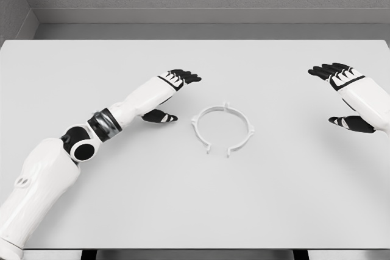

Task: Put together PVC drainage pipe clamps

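Head view, white pipe clamp (pixel 222 128) on table (pixel 195 211), left hand (pixel 172 92) and right hand (pixel 341 92) flanking, fingers spread, empty

Left arm (pixel 55 162): glossy white shells, black elbow joint with white-rimmed black round cap, grey-and-black banded forearm collar. Left hand (pixel 173 92) and right hand (pixel 341 92): black fingers, white knuckle plates.

- Pipe clamp (pixel 222 128): white, plastic look, smooth, matt.
- Table (pixel 195 211): pale grey, smooth, matt.
- Left hand (pixel 173 92): fingers black, matt; forearm shell glossy white.
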Motion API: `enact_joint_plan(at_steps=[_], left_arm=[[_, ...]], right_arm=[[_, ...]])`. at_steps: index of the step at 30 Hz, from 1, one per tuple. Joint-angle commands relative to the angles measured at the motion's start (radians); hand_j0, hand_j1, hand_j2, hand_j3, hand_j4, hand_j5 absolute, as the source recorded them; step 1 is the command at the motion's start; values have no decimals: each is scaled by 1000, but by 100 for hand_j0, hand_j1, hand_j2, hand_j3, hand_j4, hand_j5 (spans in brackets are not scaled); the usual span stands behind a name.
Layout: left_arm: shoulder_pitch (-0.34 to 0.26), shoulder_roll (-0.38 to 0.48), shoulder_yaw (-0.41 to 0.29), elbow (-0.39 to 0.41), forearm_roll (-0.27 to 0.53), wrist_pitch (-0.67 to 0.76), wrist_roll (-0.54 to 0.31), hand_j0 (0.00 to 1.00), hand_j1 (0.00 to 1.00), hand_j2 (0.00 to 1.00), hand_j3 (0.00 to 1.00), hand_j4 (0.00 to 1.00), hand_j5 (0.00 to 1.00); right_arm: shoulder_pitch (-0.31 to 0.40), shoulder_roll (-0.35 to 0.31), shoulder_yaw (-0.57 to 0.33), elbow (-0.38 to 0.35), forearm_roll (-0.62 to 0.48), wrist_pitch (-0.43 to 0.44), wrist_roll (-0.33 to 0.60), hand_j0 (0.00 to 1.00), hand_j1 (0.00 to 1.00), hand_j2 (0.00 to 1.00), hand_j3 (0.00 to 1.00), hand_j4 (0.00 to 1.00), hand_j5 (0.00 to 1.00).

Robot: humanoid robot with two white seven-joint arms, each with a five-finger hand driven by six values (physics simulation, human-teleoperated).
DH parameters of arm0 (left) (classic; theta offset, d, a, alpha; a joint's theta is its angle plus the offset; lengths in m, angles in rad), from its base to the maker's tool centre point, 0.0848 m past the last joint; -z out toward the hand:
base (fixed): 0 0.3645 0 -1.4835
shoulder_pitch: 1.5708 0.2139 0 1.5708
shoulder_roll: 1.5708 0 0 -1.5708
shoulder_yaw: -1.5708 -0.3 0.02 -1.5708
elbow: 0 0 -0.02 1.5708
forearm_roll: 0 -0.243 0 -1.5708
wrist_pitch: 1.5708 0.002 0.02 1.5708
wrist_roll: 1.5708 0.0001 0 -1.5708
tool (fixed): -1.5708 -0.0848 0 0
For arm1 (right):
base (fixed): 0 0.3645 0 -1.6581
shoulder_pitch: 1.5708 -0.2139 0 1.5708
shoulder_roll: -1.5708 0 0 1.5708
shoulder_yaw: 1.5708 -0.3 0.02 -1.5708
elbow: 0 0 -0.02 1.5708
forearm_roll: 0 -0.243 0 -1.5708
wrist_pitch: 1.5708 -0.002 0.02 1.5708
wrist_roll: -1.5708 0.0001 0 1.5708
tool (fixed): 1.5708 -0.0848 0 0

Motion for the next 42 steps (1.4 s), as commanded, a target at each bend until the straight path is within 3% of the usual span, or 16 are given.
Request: enact_joint_plan(at_steps=[1,12,13,15,22,28,42], left_arm=[[0,0,1,-2,6,0,1,100,100,100,100,100,100],[0,0,1,-2,6,0,1,100,100,100,100,100,100],[-33,108,33,-25,23,0,2,100,100,100,100,100,100],[-32,127,76,-25,23,0,4,100,100,100,100,100,100],[-32,153,79,-43,25,0,4,100,100,100,100,100,100],[-38,209,82,-43,63,0,4,100,100,100,100,100,100],[-37,233,91,-49,65,0,4,100,100,100,100,100,100]], right_arm=[[0,-1,0,0,-7,3,-1,100,100,100,100,100,100],[0,-1,0,0,-7,3,-1,100,100,100,100,100,100],[-43,-1,162,56,-4,3,1,100,100,100,100,100,100],[-44,25,167,50,-7,3,1,100,100,100,100,100,100],[-77,52,175,52,8,3,4,100,100,100,100,100,100],[-100,53,293,55,83,3,2,100,100,100,100,100,100],[-156,111,359,113,158,3,2,100,100,100,100,100,100]])
